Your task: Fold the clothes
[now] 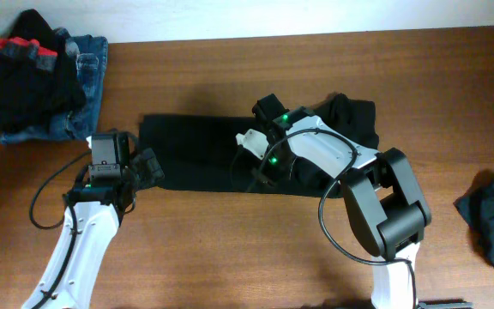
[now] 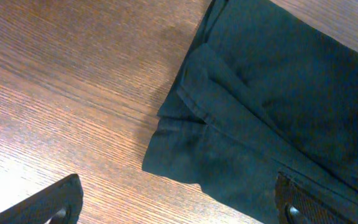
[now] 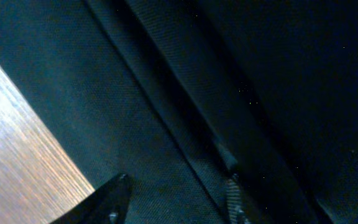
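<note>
Wooden worktop point(image 1: 230, 249): black top point(image 1: 191, 159) lies across its middle. My left gripper point(image 1: 147, 165) gapes empty at the top's left end. My right gripper point(image 3: 173, 204) sits half-parted on the cloth; I can't tell whether it grips.

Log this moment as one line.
left gripper: open, straddling end of black fabric top | right gripper: low on the top, grip unclear
</note>
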Available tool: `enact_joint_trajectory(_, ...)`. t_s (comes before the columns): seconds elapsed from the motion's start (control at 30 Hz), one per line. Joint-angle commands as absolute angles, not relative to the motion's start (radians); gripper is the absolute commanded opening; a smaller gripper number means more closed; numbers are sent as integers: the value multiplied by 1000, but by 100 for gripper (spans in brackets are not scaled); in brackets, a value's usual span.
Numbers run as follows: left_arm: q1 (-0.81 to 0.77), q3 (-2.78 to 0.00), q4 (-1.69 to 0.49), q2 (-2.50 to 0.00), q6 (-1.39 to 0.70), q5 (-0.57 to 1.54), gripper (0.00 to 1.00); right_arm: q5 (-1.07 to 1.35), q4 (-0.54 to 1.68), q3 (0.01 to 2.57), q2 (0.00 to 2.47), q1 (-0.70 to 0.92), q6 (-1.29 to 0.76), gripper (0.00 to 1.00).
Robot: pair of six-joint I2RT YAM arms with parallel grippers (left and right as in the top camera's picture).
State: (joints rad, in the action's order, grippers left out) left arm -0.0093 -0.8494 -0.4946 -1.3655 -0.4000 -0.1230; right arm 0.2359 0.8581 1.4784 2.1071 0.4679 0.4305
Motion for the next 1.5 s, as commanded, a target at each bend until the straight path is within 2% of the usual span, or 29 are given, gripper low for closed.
enact_joint_trajectory(0.0,-13,-859,-498,-1370,-388,-117,97,250,857,1470,2129,464,430,36)
enact_joint_trajectory(0.07,-13,-859,-498,-1370,-388,-117,97,250,855,1470,2129,464,429,29)
enact_joint_trajectory(0.27,-13,-859,-499,-1370,-388,-117,97,250,858,1479,2129,464,429,17)
enact_joint_trajectory(0.73,-13,-859,-499,-1370,-388,-117,97,247,927,1603,2128,464,429,11)
enact_joint_trajectory(0.9,-13,-859,-499,-1370,-388,-117,97,138,881,1603,2128,464,368,9)
enact_joint_trajectory(1.4,-13,-859,-499,-1370,-388,-117,97,-38,823,1603,2129,464,292,10)
enact_joint_trajectory(1.43,-13,-859,-499,-1370,-388,-117,97,-38,823,1603,2129,464,292,13)
enact_joint_trajectory(1.47,-13,-859,-499,-1370,-388,-117,98,-38,823,1603,2129,464,280,23)
